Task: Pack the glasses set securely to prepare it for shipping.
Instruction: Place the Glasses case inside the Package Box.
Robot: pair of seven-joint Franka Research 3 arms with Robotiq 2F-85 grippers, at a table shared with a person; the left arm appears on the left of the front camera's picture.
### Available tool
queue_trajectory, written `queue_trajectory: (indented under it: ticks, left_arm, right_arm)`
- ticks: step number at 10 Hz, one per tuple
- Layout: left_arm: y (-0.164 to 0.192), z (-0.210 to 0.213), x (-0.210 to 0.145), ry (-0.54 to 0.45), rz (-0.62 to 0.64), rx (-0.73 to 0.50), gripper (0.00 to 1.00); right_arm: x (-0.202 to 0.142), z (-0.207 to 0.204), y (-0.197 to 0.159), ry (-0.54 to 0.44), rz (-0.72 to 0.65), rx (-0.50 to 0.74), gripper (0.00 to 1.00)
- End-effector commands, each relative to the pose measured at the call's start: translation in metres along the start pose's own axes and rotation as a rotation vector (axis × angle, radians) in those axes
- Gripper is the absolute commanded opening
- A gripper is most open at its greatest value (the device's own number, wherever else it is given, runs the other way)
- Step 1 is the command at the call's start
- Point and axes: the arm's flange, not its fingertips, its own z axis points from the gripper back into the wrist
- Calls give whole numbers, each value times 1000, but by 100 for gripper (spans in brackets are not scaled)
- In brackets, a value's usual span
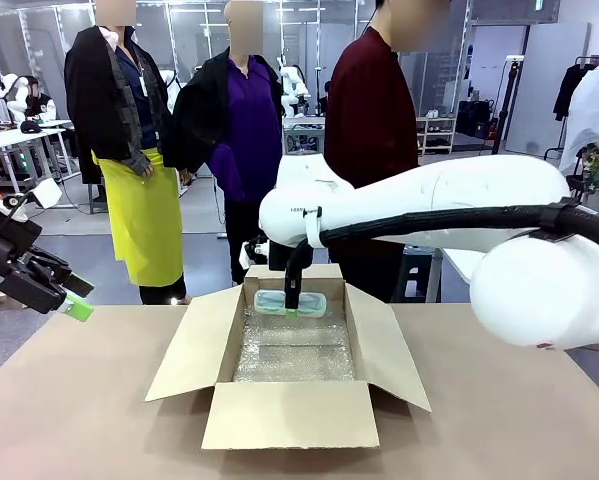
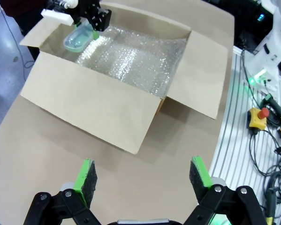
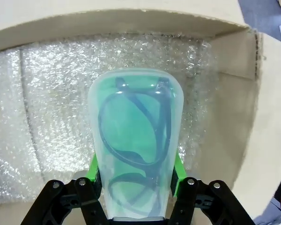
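— Holding anything on the right?
— Yes. My right gripper point(image 1: 292, 308) is half closed on the mint-green case point(image 3: 135, 117), glasses point(image 3: 135, 159) visible inside. It's over the far end of the open cardboard box point(image 1: 289, 415), above the bubble wrap point(image 1: 294, 355).
— And the left?
— My left gripper point(image 2: 143, 174) hangs spread wide and empty above the table point(image 2: 46, 154), near the box.

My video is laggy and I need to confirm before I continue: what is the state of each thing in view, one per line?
right gripper: shut on the mint-green case.
mint-green case: closed, glasses inside, held at the box's far end.
cardboard box: open, flaps spread out.
bubble wrap: lining the box, nothing lying on it.
left gripper: open, empty, above the table beside the box.
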Motion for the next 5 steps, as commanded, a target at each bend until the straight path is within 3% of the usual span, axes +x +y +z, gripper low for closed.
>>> queue_trajectory:
  ticks: [1,2,4,5]
  left_arm:
    - [1,2,0,-20,-21,-17,100]
    - [1,2,0,-20,-21,-17,100]
    - [1,2,0,-20,-21,-17,100]
    - [1,2,0,-20,-21,-17,100]
  right_arm:
    - [9,-7,-16,27,-22,11,0]
    - [5,-14,-16,39,-28,15,70]
    - [3,-12,-15,58,-19,16,100]
    - [3,-11,-14,68,-21,13,100]
